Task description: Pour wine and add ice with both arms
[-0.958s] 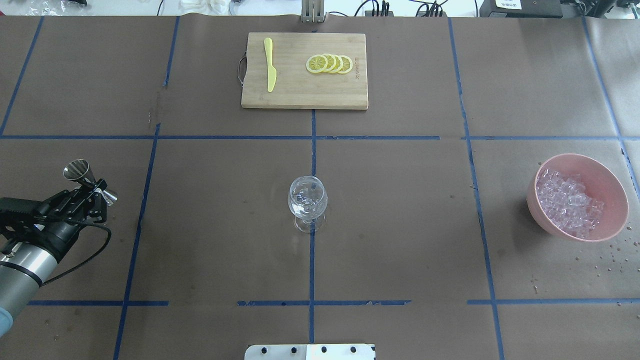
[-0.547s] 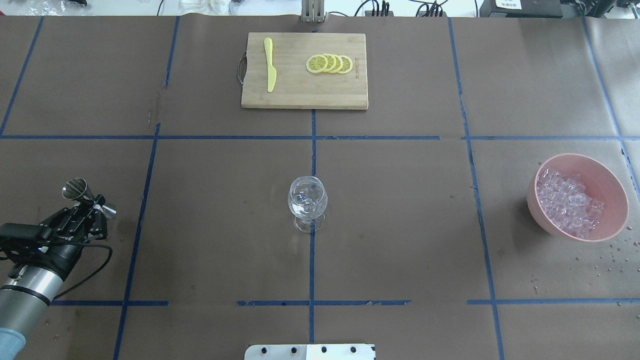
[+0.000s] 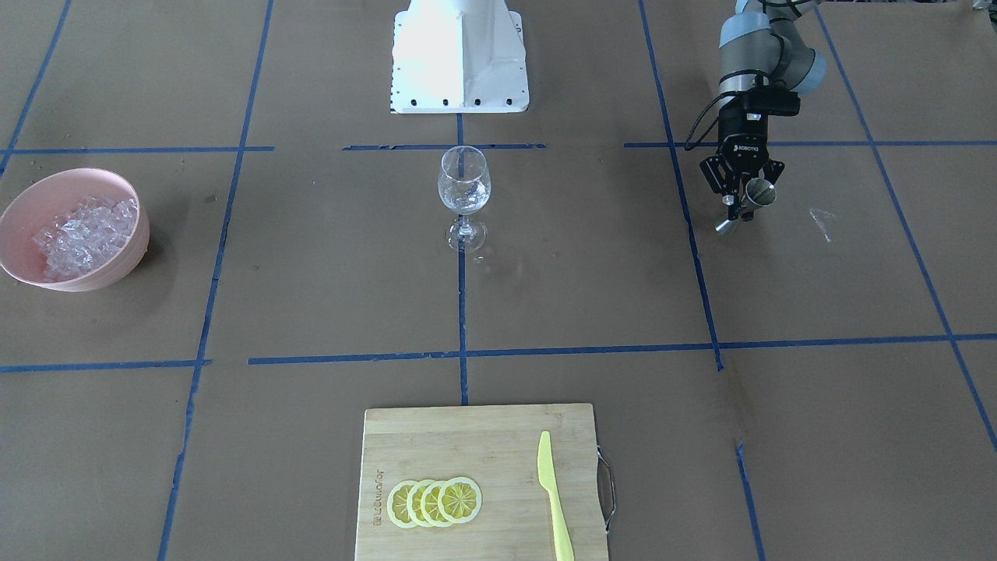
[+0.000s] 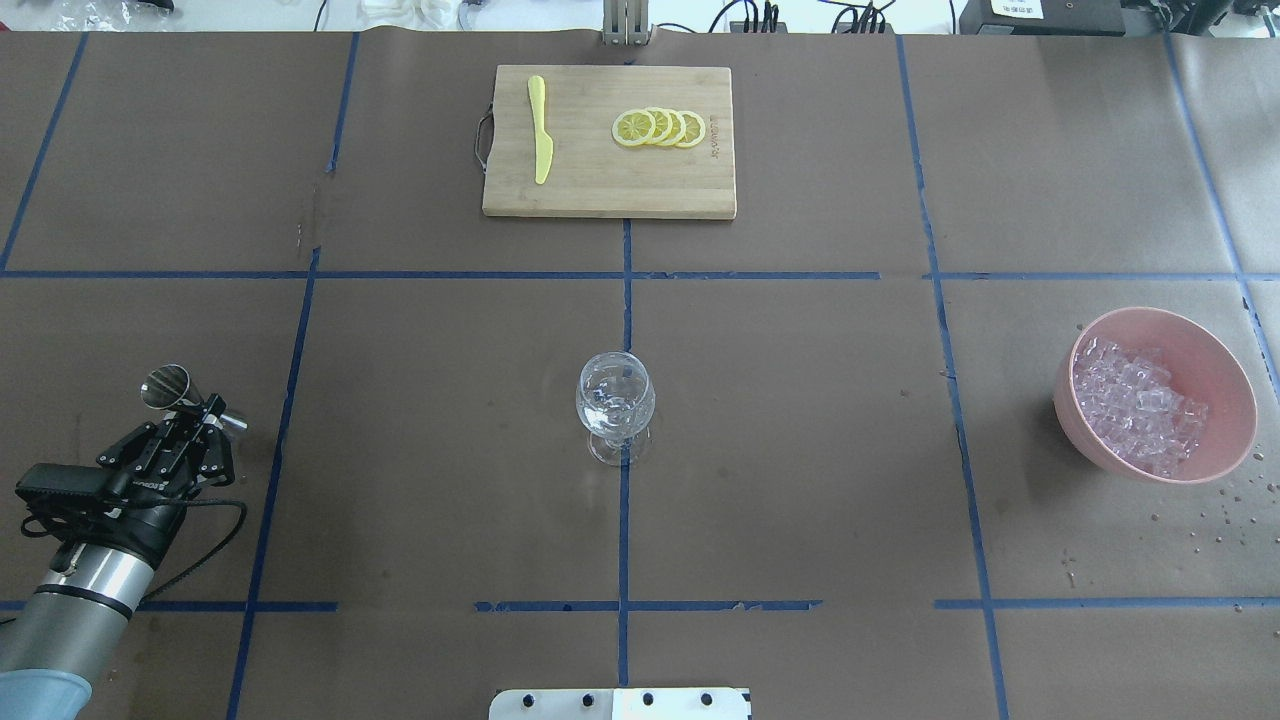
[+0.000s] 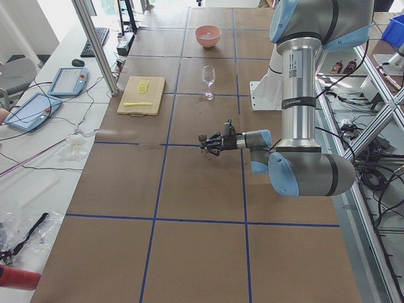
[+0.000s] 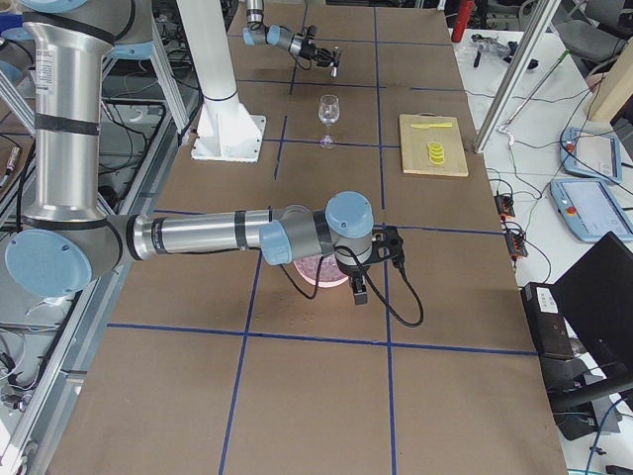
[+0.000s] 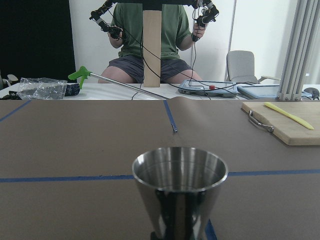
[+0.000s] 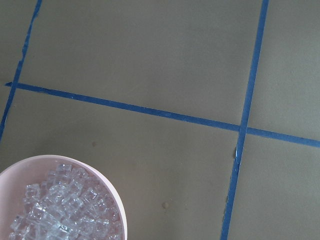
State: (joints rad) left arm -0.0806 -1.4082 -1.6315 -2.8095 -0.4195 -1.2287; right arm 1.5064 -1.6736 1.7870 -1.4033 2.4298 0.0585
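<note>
My left gripper (image 4: 197,412) is shut on a steel jigger (image 4: 168,386) at its waist, low over the table's left side. The jigger also shows in the front view (image 3: 748,200) and upright, close up, in the left wrist view (image 7: 179,187). A clear stemmed wine glass (image 4: 615,402) stands at the table's middle, far to the right of the jigger. The ice (image 4: 1135,403) lies heaped in a pink bowl (image 4: 1215,345) at the right. My right gripper (image 6: 358,290) hangs by that bowl; I cannot tell whether it is open or shut. The right wrist view shows the ice (image 8: 62,210) at its lower left.
A bamboo cutting board (image 4: 608,190) at the far middle carries a yellow knife (image 4: 540,128) and lemon slices (image 4: 658,127). Blue tape lines grid the brown table cover. Water drops (image 4: 1225,505) dot the cover near the bowl. The white pedestal (image 3: 459,54) stands at the robot's edge.
My left gripper has drawn back toward the robot's edge with the jigger, then shifted slightly right. The glass, bowl and board have not moved.
</note>
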